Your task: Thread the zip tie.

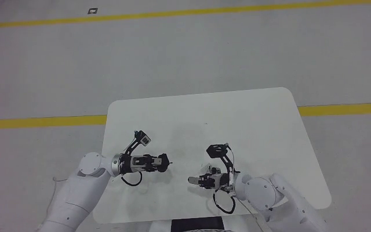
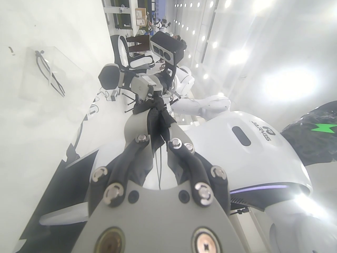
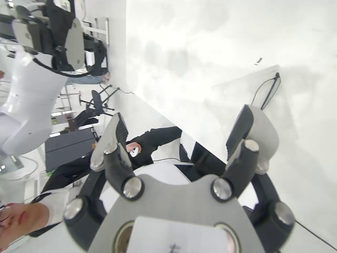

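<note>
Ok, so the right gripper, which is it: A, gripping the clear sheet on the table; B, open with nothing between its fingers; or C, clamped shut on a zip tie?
B: the right gripper has its fingers spread wide apart, with nothing held between them.

White table (image 1: 255,116), grey floor (image 1: 174,58), two yellow floor lines (image 1: 174,13).

Zip ties (image 2: 55,86) v. blurry, can't tell no. or ends.

The print on the floor marker (image 1: 93,10) is unreadably small.
</note>
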Controlling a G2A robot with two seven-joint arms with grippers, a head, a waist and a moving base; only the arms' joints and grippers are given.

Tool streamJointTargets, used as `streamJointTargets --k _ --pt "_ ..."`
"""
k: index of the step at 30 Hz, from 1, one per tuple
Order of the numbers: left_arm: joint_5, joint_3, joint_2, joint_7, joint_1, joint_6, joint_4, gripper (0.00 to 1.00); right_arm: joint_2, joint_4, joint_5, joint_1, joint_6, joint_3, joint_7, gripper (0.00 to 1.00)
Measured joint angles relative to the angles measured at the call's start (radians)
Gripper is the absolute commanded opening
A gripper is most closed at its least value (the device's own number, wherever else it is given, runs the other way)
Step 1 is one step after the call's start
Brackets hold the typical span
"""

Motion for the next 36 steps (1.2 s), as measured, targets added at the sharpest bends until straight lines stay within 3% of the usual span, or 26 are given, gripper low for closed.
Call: streamJointTargets --k 4,11,14,22,28,36 --pt "0.000 0.000 0.000 0.000 0.000 0.000 0.000 0.00 -0.015 0.013 -0.153 0.032 -0.005 -0.025 0.135 1.00" --pt "0.000 0.000 0.000 0.000 0.000 0.000 0.000 0.00 -0.096 0.035 -0.307 0.068 -0.005 -0.061 0.298 1.00" --pt "0.000 0.000 0.000 0.000 0.000 0.000 0.000 0.00 -0.122 0.037 -0.314 0.069 -0.005 -0.065 0.308 1.00" --pt "0.000 0.000 0.000 0.000 0.000 0.000 0.000 0.00 -0.121 0.039 -0.316 0.068 -0.008 -0.066 0.303 1.00" --pt "0.000 0.000 0.000 0.000 0.000 0.000 0.000 0.00 -0.128 0.057 -0.433 0.080 -0.004 -0.110 0.316 1.00" --pt "0.000 0.000 0.000 0.000 0.000 0.000 0.000 0.00 -0.184 0.092 -0.517 0.111 -0.005 -0.134 0.402 1.00"
